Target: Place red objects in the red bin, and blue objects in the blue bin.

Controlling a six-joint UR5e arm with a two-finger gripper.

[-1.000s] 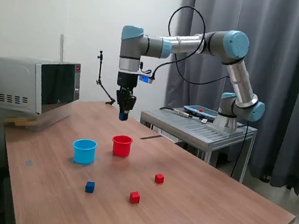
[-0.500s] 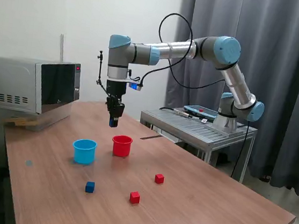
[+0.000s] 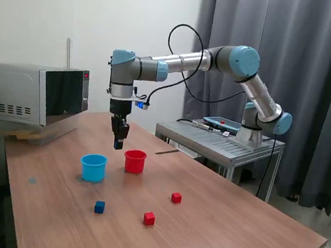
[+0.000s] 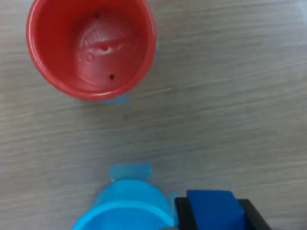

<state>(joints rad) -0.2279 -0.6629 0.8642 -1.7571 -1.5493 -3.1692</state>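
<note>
Gripper [image 3: 117,145] is pointing straight down above the table [image 3: 231,227], clamping a blue cube [image 4: 212,209] between its fingers, hanging over the gap between red cup [image 3: 135,161] and light blue cup [image 3: 93,167]. Since a second ago it has been travelling toward the exterior view's left and dropping lower, away from above the red cup.

glossy plastic red bin [image 4: 91,48], wood-grain table [image 4: 230,110]

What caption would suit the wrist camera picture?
Pincer holding a blue cube above the table, beside the blue cup, with the empty red cup nearby.
</note>
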